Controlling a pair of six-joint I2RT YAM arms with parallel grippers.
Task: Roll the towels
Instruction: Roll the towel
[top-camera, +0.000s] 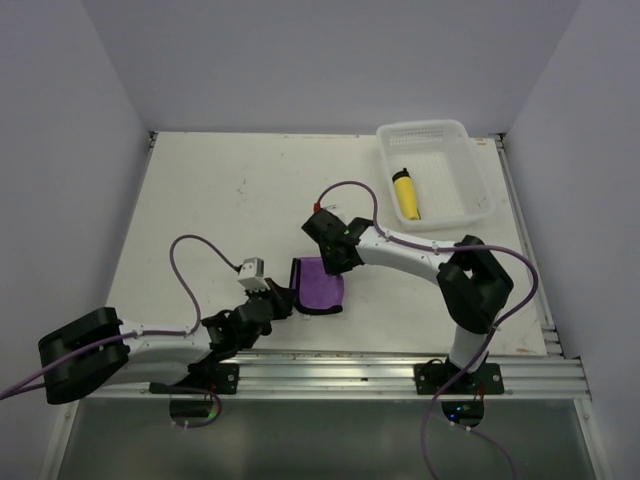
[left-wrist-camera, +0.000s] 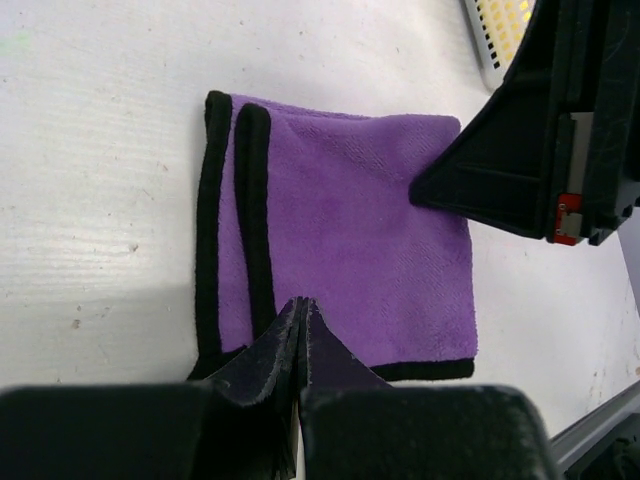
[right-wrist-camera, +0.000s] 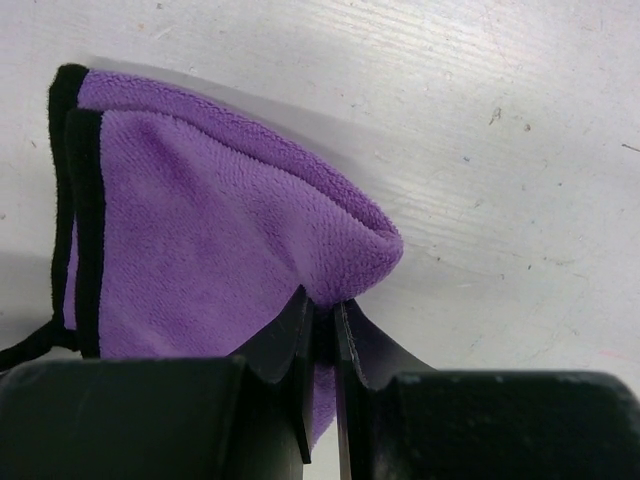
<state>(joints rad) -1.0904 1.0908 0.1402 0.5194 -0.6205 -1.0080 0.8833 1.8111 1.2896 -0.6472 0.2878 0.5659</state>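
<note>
The purple towel (top-camera: 320, 285) lies folded on the table between the two arms, its black edging (left-wrist-camera: 250, 200) doubled along one side. My right gripper (right-wrist-camera: 325, 310) is shut on the towel's folded purple edge (right-wrist-camera: 370, 250), and that corner is lifted a little. In the left wrist view the right gripper's dark fingers (left-wrist-camera: 500, 170) meet the towel's (left-wrist-camera: 350, 230) far corner. My left gripper (left-wrist-camera: 302, 305) is shut with nothing between its jaws, its tip over the towel's near black edge. The yellow cylinder with a black cap lies in the white basket (top-camera: 470, 190).
The white perforated basket stands at the back right of the table, its corner showing in the left wrist view (left-wrist-camera: 495, 30). Purple cables loop over both arms. Grey walls close in the table's left, back and right sides.
</note>
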